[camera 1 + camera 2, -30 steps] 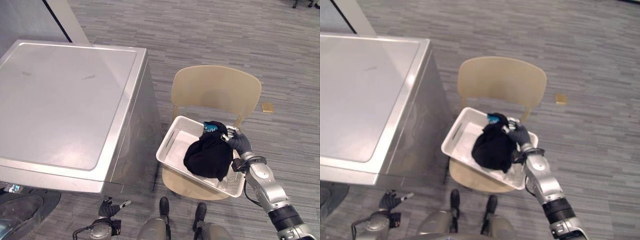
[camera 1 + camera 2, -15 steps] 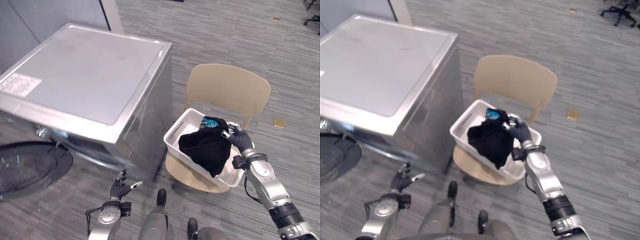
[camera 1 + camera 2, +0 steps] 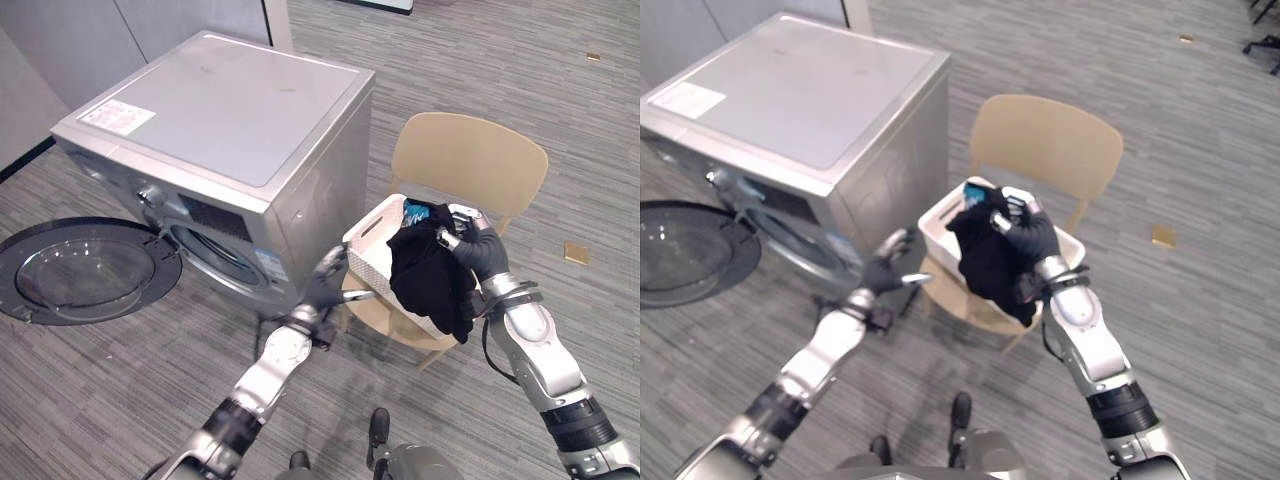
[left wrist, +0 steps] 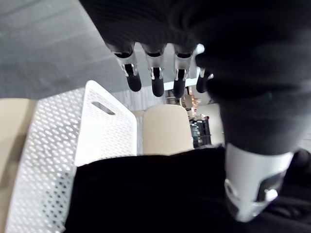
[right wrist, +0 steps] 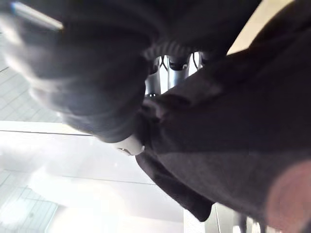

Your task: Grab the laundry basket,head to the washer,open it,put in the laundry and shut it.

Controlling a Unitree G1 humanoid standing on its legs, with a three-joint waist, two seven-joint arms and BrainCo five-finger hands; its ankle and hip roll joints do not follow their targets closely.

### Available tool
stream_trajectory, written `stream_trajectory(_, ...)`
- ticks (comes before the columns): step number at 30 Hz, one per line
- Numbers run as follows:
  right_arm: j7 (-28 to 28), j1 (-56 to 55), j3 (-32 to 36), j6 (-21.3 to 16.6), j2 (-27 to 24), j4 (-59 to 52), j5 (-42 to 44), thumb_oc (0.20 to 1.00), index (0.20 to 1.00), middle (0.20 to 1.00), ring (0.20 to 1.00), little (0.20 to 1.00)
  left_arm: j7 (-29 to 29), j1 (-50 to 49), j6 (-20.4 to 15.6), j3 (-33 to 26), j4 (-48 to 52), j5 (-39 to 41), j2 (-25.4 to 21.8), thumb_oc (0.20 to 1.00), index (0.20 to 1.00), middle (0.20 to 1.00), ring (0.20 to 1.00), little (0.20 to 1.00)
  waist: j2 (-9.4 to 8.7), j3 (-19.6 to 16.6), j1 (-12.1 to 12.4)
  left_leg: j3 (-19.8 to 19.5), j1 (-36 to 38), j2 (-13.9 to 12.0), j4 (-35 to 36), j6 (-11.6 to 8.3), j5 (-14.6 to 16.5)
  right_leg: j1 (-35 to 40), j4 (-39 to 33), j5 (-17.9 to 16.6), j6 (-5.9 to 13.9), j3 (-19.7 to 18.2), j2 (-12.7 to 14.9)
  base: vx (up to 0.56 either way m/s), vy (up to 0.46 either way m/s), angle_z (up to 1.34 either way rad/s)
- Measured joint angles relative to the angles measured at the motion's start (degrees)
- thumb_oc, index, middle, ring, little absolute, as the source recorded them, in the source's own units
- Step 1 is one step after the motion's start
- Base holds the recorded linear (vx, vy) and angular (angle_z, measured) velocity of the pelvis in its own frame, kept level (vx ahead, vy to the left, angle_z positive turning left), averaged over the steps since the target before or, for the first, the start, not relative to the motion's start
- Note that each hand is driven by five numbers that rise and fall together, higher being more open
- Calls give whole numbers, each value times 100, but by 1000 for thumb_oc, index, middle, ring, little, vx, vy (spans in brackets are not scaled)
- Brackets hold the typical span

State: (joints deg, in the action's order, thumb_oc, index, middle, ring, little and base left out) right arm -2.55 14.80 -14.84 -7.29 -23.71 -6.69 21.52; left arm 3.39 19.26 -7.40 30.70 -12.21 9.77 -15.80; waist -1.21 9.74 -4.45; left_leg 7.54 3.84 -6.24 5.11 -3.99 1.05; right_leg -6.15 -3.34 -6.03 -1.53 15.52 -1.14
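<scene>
The washer stands with its door swung wide and lying low toward the floor, so the opening step looks done and the loading step is in hand. Beside it a chair carries the basket on its seat, just off the washer's front corner. The laundry, a dark garment (with a scrap of blue behind it), is lifted partly above the basket's rim, its lower folds hanging down over the basket's side. The right hand has its fingers curled into the cloth's upper edge. The left hand reaches toward the basket with fingers straight and spread, holding nothing. Next, I judge, the garment must clear the rim and travel across to the drum opening.
</scene>
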Motion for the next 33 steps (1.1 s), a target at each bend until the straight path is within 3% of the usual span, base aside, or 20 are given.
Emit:
stream_trajectory(4, -19, 247, -667, -9, 225, -12, 126, 200, 200, 200, 200, 200, 136, 147, -5, 378, 103, -196, -3, 1000, 1000, 1000, 1000, 1000, -62, -93, -15, 45, -41, 279, -34, 169, -83, -81, 86, -103, 140, -79, 284, -10, 118, -1)
stream_trajectory(9, -138, 771, -1205, -6, 683, -14, 413, 200, 200, 200, 200, 200, 491, 325, -14, 378, 78, -216, 3, 1000, 1000, 1000, 1000, 1000, -99, -277, 21, 122, 33, 391, -36, 207, -84, -78, 84, -189, 158, -209, 358, -11, 78, -7)
stream_trajectory(10, -144, 795, -1227, -14, 706, -14, 438, 200, 200, 200, 200, 200, 522, 383, -31, 385, 49, -223, 1, 959, 959, 959, 959, 959, -96, -305, 26, 122, 32, 387, -36, 207, -84, -75, 85, -189, 158, -210, 367, -5, 48, 3)
stream_trajectory(11, -143, 801, -1254, -20, 685, -14, 615, 200, 200, 200, 200, 200, 586, 463, -45, 376, -53, -427, -8, 200, 200, 200, 200, 200, -99, -424, 32, 126, 35, 390, -36, 207, -84, -69, 83, -190, 157, -214, 368, -6, 35, 3)
stream_trajectory(17, -114, 747, -1294, -4, 552, -6, 795, 200, 200, 200, 200, 200, 598, 395, -93, 317, -192, -618, -23, 200, 200, 200, 200, 200, -86, -479, 60, 184, 102, 358, -35, 206, -83, -31, 53, -195, 152, -306, 305, 8, 8, -8)
stream_trajectory(18, -98, 733, -1294, -5, 549, -4, 795, 235, 235, 235, 235, 235, 594, 382, -95, 315, -192, -618, -29, 200, 200, 200, 200, 200, -82, -481, 64, 199, 116, 349, -35, 205, -83, -19, 48, -197, 150, -314, 294, 13, -11, -8)
stream_trajectory(19, -81, 714, -1297, -5, 551, 8, 795, 796, 796, 796, 796, 796, 589, 338, -96, 289, -182, -618, -5, 200, 200, 200, 200, 200, -72, -488, 72, 232, 131, 337, -34, 202, -80, -5, 47, -197, 150, -323, 283, 13, -8, -9)
stream_trajectory(20, -39, 652, -1293, -9, 548, 42, 795, 1000, 1000, 1000, 1000, 1000, 580, 241, -96, 256, -171, -618, -42, 200, 200, 200, 200, 200, -50, -502, 67, 261, 132, 321, -33, 198, -74, 43, -2, -192, 166, -337, 265, 24, -17, -7)
stream_trajectory(25, 31, 262, -1269, 6, 262, 54, 636, 1000, 1000, 1000, 1000, 1000, 542, -517, -49, 30, -131, -597, -66, 200, 200, 200, 200, 200, 14, -549, 49, 273, 134, 278, -32, 196, -66, 63, -77, -220, 170, -356, 213, 11, -19, -3)
stream_trajectory(29, 13, -180, -922, 63, -154, 38, -321, 1000, 1000, 1000, 1000, 1000, 499, -973, 49, -274, -64, -542, -178, 200, 200, 200, 200, 200, 27, -552, 48, 272, 132, 264, -30, 199, -69, 81, -116, -239, 173, -356, 198, 15, -31, 0)
stream_trajectory(33, -116, -826, -147, 78, -387, 63, -1386, 1000, 1000, 1000, 1000, 1000, 444, -1481, 59, -721, 9, -316, -281, 200, 200, 200, 200, 200, 34, -552, 6, 268, 163, 270, -32, 205, -64, 112, -119, -238, 173, -354, 204, 0, 0, 0)
